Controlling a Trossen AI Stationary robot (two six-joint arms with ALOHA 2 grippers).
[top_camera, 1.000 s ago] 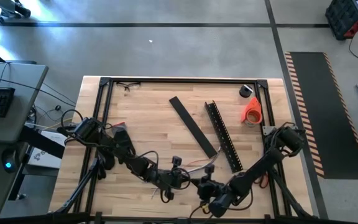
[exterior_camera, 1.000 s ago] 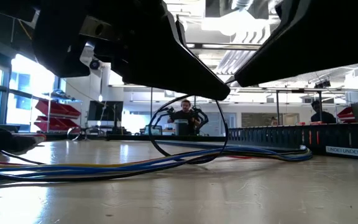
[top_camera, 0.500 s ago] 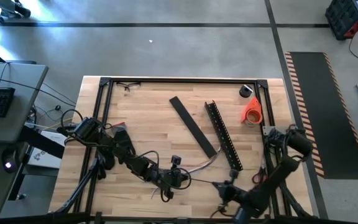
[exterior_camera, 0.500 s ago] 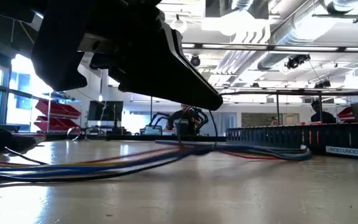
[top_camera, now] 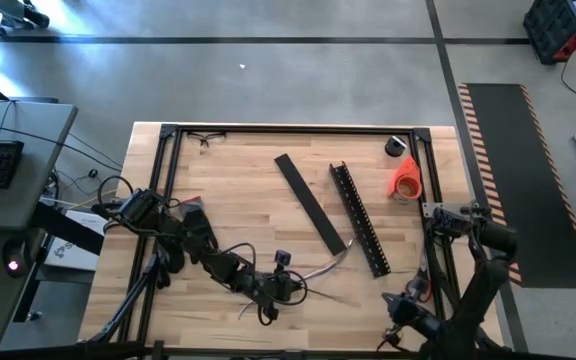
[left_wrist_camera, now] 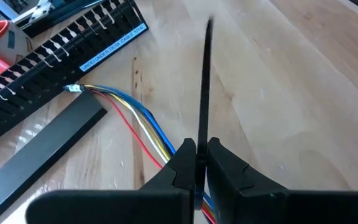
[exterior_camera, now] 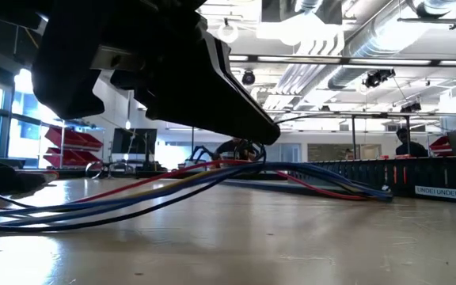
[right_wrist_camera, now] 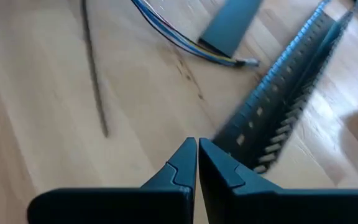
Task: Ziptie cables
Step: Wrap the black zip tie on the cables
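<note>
The cables (left_wrist_camera: 138,121) are thin blue, yellow and red wires lying on the table beside the flat black strip (left_wrist_camera: 48,140). In the low view the cables (exterior_camera: 212,170) rise off the table under my left gripper (exterior_camera: 269,131). My left gripper (left_wrist_camera: 196,152) (top_camera: 286,283) is at the near middle of the table, shut on a thin black zip tie (left_wrist_camera: 205,81). My right gripper (right_wrist_camera: 197,146) (top_camera: 398,305) is shut on nothing, at the near right corner. From there the zip tie (right_wrist_camera: 95,81) and the cables (right_wrist_camera: 185,40) show farther off. My left gripper pinches the zip tie between its two fingertips, at the tie's near part (left_wrist_camera: 201,142). The tie runs along the fingers and sticks out straight beyond them, over the table. The cables pass under the fingers, which hide whether the tie goes round them.
A long black slotted channel bar (top_camera: 360,220) and the flat black strip (top_camera: 311,203) lie slanting in the middle of the table. An orange roll (top_camera: 405,178) and a small dark thing (top_camera: 397,146) sit at the far right. A black frame (top_camera: 268,129) borders the table.
My right gripper has drawn away from my left gripper toward the table's near right corner. The open zip-tie loop seen round the cables in the low view a second ago has closed up. The cables' middle has risen off the table under my left gripper.
</note>
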